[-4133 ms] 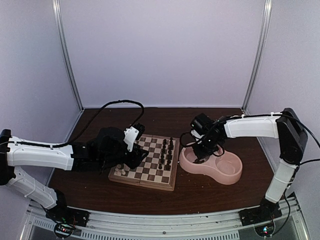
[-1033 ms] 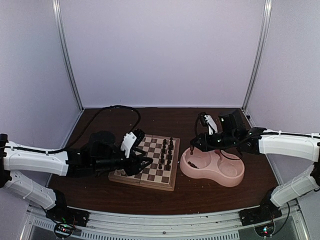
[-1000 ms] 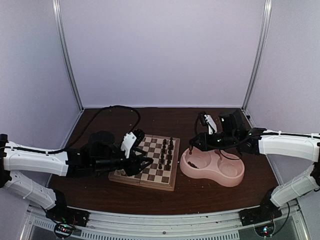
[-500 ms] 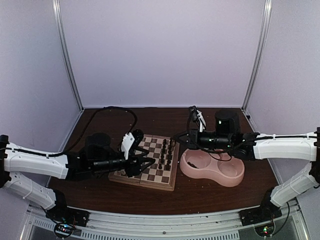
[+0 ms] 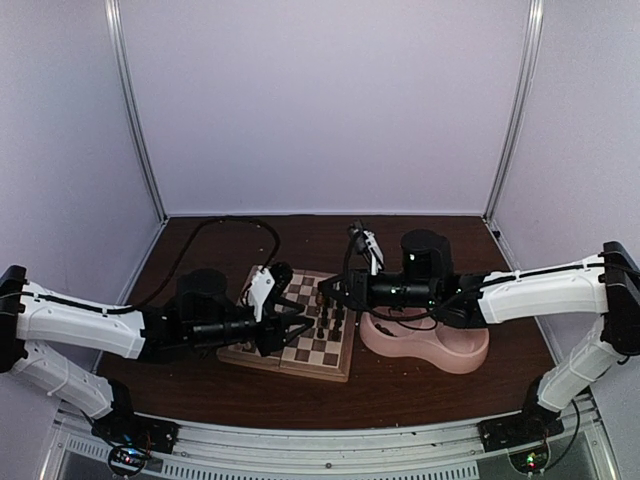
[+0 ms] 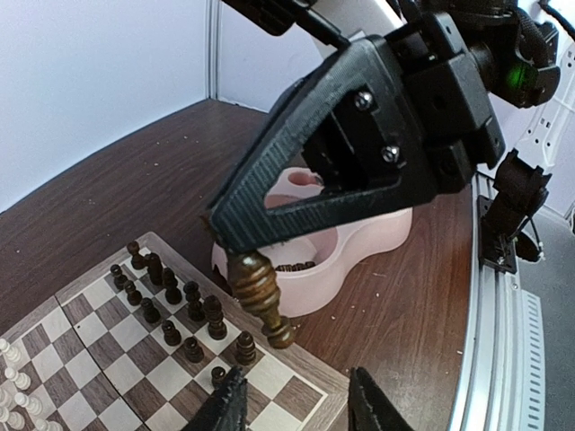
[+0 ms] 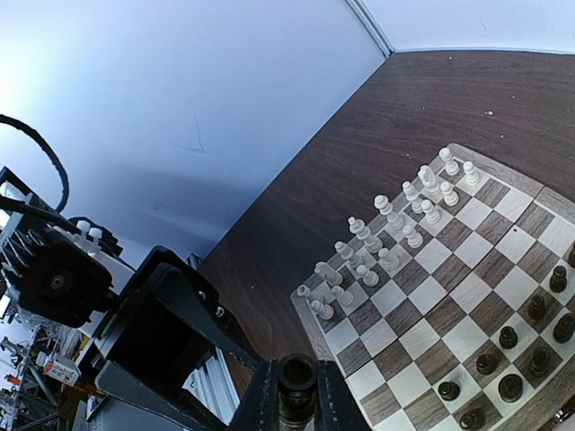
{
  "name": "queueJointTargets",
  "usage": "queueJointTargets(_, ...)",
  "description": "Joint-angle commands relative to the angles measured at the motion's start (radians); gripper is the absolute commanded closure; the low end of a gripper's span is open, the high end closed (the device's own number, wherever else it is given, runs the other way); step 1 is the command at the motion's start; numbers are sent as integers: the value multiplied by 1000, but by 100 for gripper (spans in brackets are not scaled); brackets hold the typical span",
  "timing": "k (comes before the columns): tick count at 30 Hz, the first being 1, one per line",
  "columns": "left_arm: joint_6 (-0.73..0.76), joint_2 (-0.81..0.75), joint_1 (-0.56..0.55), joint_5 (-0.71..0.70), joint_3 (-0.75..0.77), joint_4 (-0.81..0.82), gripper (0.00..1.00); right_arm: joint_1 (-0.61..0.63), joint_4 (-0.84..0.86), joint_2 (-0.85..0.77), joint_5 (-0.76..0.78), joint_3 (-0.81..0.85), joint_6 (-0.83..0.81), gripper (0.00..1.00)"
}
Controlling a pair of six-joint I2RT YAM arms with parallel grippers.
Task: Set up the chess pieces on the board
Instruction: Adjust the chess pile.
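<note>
**Dark side part filled; right tool carrying a piece to the board**

Surface [image 5: 420, 390]: dark wood; carries the board and a pink double bowl.

Board [image 5: 290, 368]: lies flat, left of centre. The bowl [image 5: 470, 355] sits just beside its right edge.

Right tool [image 7: 296, 395]: reaches from the bowl side across the board's right edge and hangs above the dark rows. It is closed on one dark piece [image 6: 259, 292], gripped at the base with the head hanging down at a slant, clear of the squares.

Left tool [image 6: 292, 404]: low over the board's near-left part. Jaws stand apart, nothing between them.

Cream pieces [image 7: 386, 233]: two rows upright along the board's left side. This side looks full or close to it; an exact count is not possible.

Dark pieces [image 6: 171, 285]: two rows upright along the right side, next to the bowl. Both rows stop short of the near corner, where squares are bare.

Loose pieces [image 6: 289, 267]: a few dark ones lie in the bowl compartment nearer the board.

Progress, my estimate: well past halfway. Left to do: set down the carried piece, fetch the remaining dark ones from the bowl, and fill the near end of the dark rows. Whether each piece stands on its proper square is too small to judge.
</note>
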Motion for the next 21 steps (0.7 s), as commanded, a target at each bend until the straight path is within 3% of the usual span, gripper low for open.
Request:
queueJointTargets(1,8,25,-4,22,34,15,62,15,81,12,-21,28,4,100)
queueJointTargets(21,-1,37,-4,13,29,37,63,45,93,53,-57,50,-30,100)
